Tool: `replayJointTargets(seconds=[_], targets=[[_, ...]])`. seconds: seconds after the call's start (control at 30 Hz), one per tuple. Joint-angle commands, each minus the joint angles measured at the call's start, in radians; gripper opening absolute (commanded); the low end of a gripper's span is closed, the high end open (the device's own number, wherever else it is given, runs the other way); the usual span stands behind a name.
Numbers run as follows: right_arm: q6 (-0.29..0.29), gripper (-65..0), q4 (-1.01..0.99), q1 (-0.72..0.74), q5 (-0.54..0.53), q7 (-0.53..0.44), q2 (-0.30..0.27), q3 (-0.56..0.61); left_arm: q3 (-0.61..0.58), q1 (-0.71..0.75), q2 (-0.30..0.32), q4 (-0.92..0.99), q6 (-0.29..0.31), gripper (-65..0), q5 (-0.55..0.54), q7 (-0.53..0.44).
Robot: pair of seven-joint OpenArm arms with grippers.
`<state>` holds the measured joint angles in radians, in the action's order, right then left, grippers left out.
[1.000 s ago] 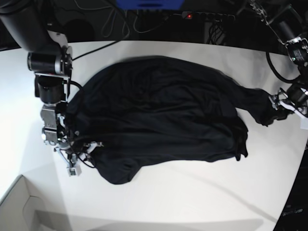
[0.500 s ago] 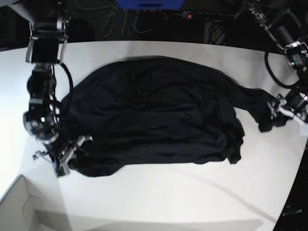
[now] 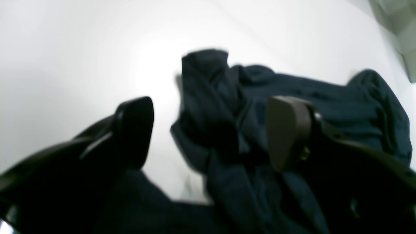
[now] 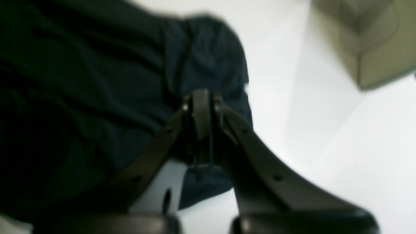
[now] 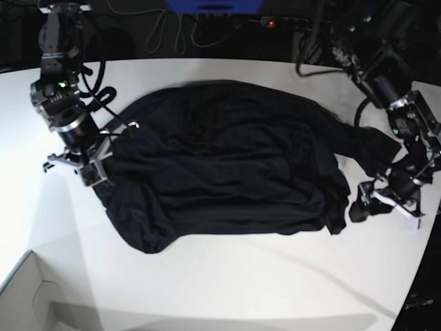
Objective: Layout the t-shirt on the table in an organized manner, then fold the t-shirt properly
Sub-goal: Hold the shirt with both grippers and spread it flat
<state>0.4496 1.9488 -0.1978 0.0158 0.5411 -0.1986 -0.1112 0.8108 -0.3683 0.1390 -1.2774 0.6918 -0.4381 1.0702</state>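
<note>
Right wrist view: right gripper (image 4: 201, 130) shut but empty above the t-shirt (image 4: 97, 81), likely to tug that side flat. Left gripper (image 3: 208, 130) spread wide, holding nothing, maybe touching cloth, hard to tell in the blur. Black t-shirt lumpy in the middle of the table (image 5: 227, 283), not flat yet. White box (image 5: 27, 296) at the corner.
</note>
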Motion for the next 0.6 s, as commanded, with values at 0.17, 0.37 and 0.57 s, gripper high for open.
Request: replayJointTargets(seconds=[0.17,0.37,0.57], targets=[[-0.004,-62.5,0.013,0.001,-0.010,-0.028,0.006,-0.003,-0.100,-0.116,-0.062,0.066,0.006,-13.2,0.196,-0.209],[-0.004,-42.8,0.013,0.013,-0.010,-0.028,0.006,-0.002,-0.170,-0.196,-0.055,0.362,0.006,-13.2,0.338,-0.419],[-0.004,-31.9,-0.001,0.077,-0.010,-0.026,0.006,-0.003,-0.167,-0.229,0.009,0.580,0.006,-13.2,0.361,-0.511]])
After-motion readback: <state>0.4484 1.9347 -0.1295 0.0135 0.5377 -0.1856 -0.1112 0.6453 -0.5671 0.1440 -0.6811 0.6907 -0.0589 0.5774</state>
